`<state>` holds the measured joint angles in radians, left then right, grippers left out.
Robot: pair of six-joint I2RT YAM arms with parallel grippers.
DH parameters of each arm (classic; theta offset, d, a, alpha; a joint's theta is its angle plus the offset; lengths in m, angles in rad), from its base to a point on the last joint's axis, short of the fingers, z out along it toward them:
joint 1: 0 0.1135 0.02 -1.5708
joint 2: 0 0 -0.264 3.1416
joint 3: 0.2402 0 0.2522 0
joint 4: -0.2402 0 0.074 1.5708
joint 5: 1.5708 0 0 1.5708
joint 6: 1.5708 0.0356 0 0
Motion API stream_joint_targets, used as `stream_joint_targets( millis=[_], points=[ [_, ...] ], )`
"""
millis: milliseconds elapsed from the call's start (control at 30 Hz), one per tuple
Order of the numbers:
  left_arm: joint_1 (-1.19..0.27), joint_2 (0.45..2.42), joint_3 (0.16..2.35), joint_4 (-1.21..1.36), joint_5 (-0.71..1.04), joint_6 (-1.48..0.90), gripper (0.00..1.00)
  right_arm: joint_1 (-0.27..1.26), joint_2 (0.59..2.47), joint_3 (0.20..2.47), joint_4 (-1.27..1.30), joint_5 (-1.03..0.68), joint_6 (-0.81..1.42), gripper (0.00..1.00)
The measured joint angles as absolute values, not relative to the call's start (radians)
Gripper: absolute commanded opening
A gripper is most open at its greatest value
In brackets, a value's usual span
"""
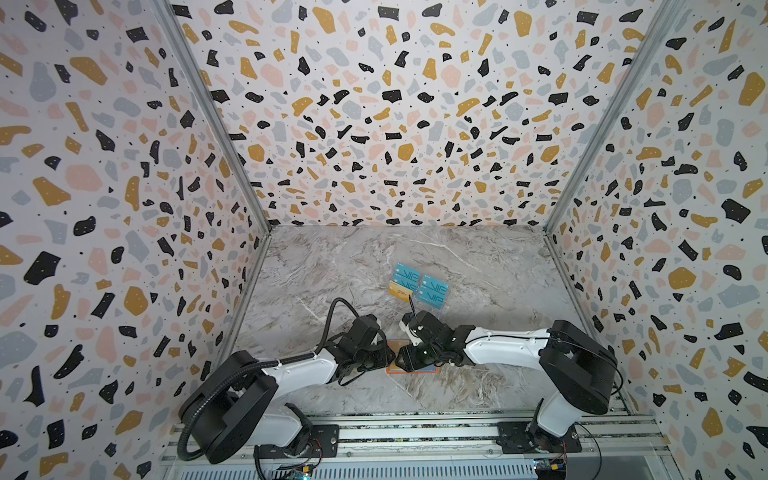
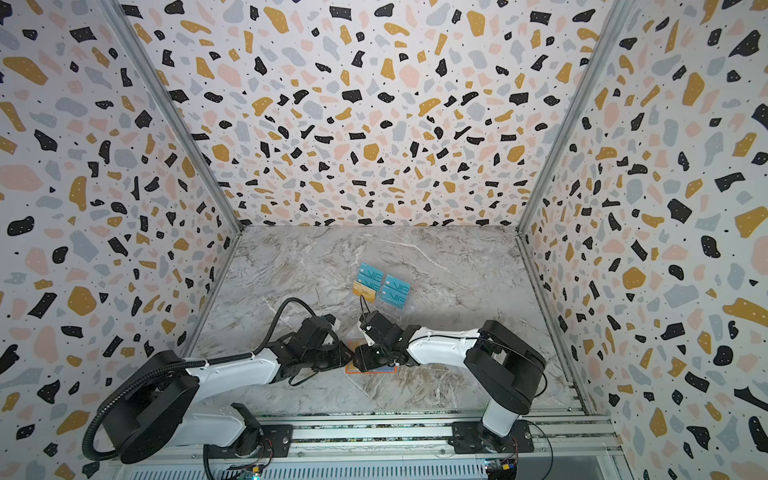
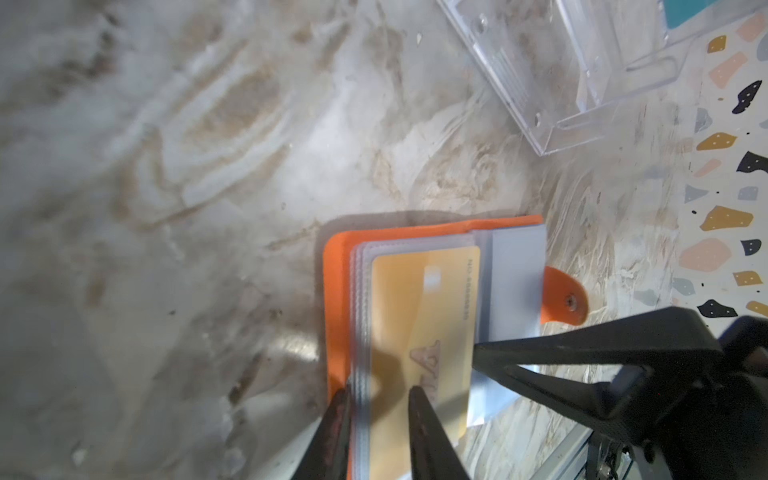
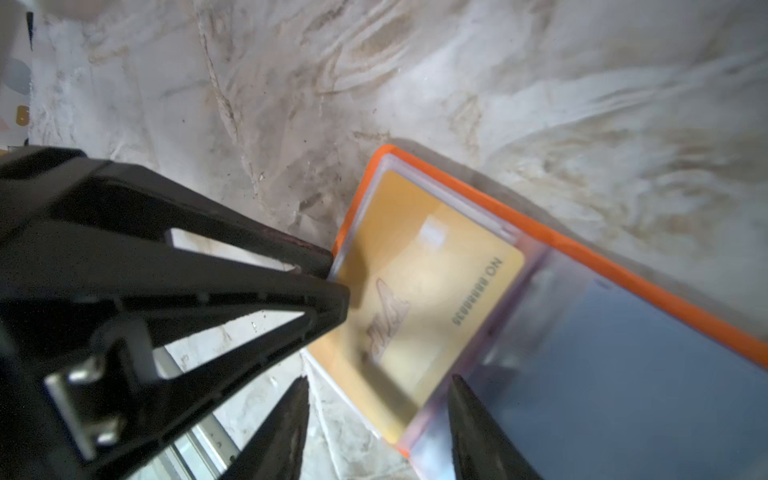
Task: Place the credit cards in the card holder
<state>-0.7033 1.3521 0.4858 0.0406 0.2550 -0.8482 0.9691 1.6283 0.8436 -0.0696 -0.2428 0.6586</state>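
The orange card holder (image 3: 336,291) lies open on the table, its clear sleeves up and its snap tab (image 3: 567,297) sticking out. A gold credit card (image 3: 424,316) sits in the top sleeve, one end poking past the holder's edge (image 4: 390,428). My left gripper (image 3: 378,399) is open a little; one finger rests at the sleeve stack's edge, the other on the gold card. My right gripper (image 4: 378,390) is open over the card's protruding corner. In both top views the two wrists hide most of the holder (image 1: 415,371) (image 2: 374,371). Teal credit cards (image 1: 432,291) and a gold one (image 1: 400,291) stand behind.
Those cards stand in a clear acrylic tiered rack (image 1: 434,309) (image 3: 582,75) just behind the grippers. The marble table (image 1: 332,270) is boxed in by speckled walls on three sides. The aluminium base rail (image 1: 415,432) runs along the front.
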Motion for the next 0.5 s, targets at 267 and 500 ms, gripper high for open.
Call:
stream_joint_targets(
  millis=[267,500],
  points=[
    [-0.703,1.305,0.623,-0.162,0.165,-0.796,0.4,0.927,1.546,0.807,-0.089,-0.236,0.604,0.55],
    [-0.702,1.242,0.715,-0.322,0.058,-0.788,0.41,0.863,1.476,0.775,-0.105,-0.219,0.55,0.5]
  ],
)
